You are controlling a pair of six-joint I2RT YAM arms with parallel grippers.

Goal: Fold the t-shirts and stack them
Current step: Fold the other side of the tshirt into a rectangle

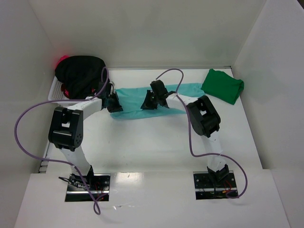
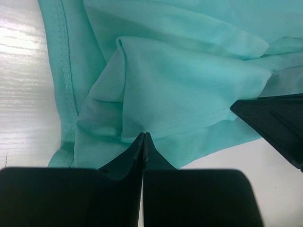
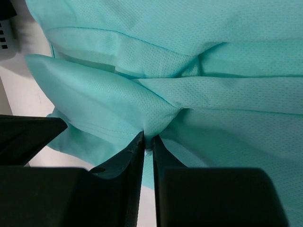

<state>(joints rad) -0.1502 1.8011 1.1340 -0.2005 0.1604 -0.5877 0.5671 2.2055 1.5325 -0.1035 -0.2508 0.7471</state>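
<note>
The light teal t-shirt [image 1: 132, 100] lies in a long band across the back middle of the table. My left gripper [image 1: 114, 106] is shut at its left end; in the left wrist view the tips [image 2: 143, 135] are at the edge of a raised fold of teal cloth [image 2: 189, 90]. My right gripper [image 1: 148, 103] is shut near the band's middle, with a tuft of teal cloth [image 3: 118, 99] nipped between its tips [image 3: 147, 138]. The dark green t-shirt [image 1: 222, 86] lies folded at the back right. The black t-shirt [image 1: 80, 73] is heaped at the back left, with the red-pink t-shirt [image 1: 61, 61] peeking out behind it.
A white basket [image 1: 56, 93] holds the black heap against the left wall. White walls close in the back and both sides. Purple cables loop over both arms. The right gripper's finger [image 2: 274, 123] shows in the left wrist view.
</note>
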